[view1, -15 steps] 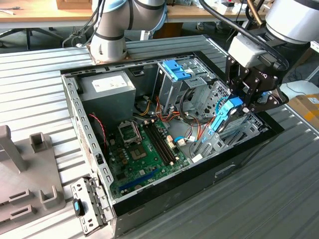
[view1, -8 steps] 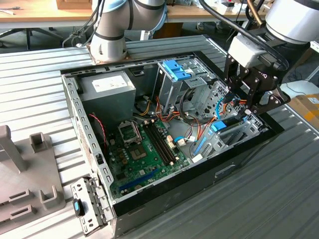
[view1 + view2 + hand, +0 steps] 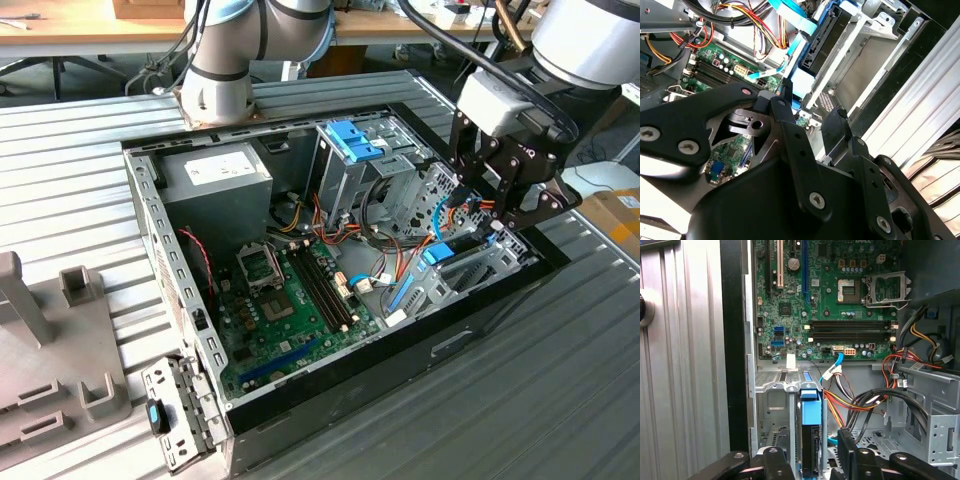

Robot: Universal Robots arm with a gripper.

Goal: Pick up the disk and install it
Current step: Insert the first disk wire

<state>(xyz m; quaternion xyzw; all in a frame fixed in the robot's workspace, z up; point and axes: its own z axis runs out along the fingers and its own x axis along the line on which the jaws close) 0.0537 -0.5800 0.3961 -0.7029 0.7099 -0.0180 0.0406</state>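
Observation:
The disk [image 3: 810,440] stands on edge in a slot of the metal drive bay [image 3: 772,405] at the corner of the open computer case. It is dark grey with a bright blue carrier end [image 3: 437,253]. My gripper [image 3: 812,460] hovers just above it, open. One black finger [image 3: 776,462] is on each side of the disk, with a gap between pads and disk. In the second wrist view the disk [image 3: 822,45] lies beyond the spread fingertips [image 3: 785,97]. In the exterior view the gripper [image 3: 498,212] hangs over the case's right end.
Orange, yellow and black cables [image 3: 860,402] run beside the bay. A tall cage with a blue latch [image 3: 352,140] stands behind it. The motherboard [image 3: 290,300] and power supply [image 3: 215,175] fill the case. A grey fixture [image 3: 50,350] and a loose bracket [image 3: 175,410] lie at the exterior view's left.

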